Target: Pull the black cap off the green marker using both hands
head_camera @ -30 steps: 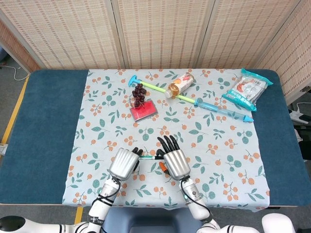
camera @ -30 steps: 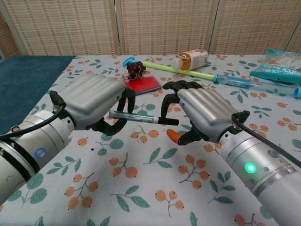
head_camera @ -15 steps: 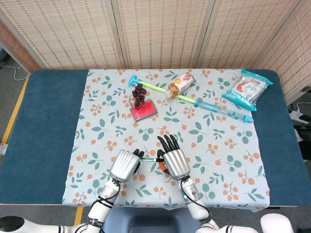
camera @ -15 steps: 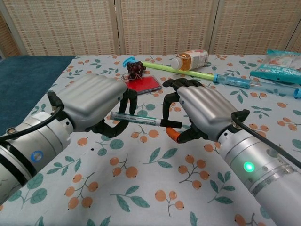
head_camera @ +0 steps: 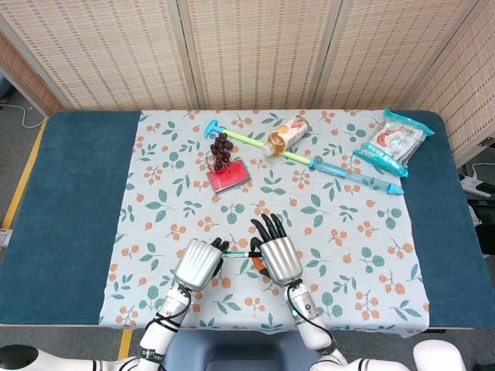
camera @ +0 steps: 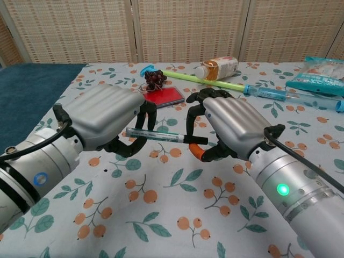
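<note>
Over the last 1 s we close our right hand [camera: 228, 129] onto the cap [camera: 194, 141], our left hand [camera: 107, 115] clamped on the marker [camera: 153, 134]; cap still on, ready to pull.

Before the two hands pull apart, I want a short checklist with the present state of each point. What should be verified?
1. Left robot hand holds the barrel of the slim green marker: ok.
2. Right robot hand pinches the black cap: ok, fingers are around it.
3. Cap is on the marker, not yet off: ok.
4. Marker is lifted above the floral tablecloth, near level: ok.
5. Grip strength of each hand: cannot tell.
6. Red flat box and dark grape bunch lie apart, behind the hands: ok.
</note>
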`<state>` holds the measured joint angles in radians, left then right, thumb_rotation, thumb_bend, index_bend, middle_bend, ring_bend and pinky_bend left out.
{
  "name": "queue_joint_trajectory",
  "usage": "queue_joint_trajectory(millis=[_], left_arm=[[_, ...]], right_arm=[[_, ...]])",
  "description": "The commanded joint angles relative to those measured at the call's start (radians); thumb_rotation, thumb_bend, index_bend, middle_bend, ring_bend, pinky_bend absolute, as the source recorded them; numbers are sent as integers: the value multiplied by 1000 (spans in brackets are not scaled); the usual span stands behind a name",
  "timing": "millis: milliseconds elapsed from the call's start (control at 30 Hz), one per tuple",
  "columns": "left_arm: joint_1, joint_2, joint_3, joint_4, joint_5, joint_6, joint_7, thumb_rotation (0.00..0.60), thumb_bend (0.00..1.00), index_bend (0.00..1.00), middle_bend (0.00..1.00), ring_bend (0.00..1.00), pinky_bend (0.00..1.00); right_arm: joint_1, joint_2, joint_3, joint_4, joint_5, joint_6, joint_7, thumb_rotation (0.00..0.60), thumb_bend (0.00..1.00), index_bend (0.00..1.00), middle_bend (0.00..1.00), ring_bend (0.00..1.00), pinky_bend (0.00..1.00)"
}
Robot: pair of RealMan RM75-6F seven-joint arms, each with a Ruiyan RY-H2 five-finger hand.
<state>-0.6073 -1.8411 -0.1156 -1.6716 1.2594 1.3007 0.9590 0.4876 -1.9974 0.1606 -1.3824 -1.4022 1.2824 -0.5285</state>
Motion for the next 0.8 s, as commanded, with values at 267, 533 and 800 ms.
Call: queue_joint_trajectory(millis=[267,533,800], left_arm=[[1,1,1,-1,1,-1,4,600,622,902,1000,906,1000],[2,-5,-3,16,12,9,-3,600,641,902,1000,906,1000],[5,-6,-8,29,10,13,-4,600,651,902,1000,907,1000]], right_arm=[[0,-7,3,8,4,1,11,600,470,771,193,0,0],[-3,-26,6,38,0,18,18,600,552,885,253,0,0],[-3,-35,10,53,3,23,12,600,563,887,253,0,0]])
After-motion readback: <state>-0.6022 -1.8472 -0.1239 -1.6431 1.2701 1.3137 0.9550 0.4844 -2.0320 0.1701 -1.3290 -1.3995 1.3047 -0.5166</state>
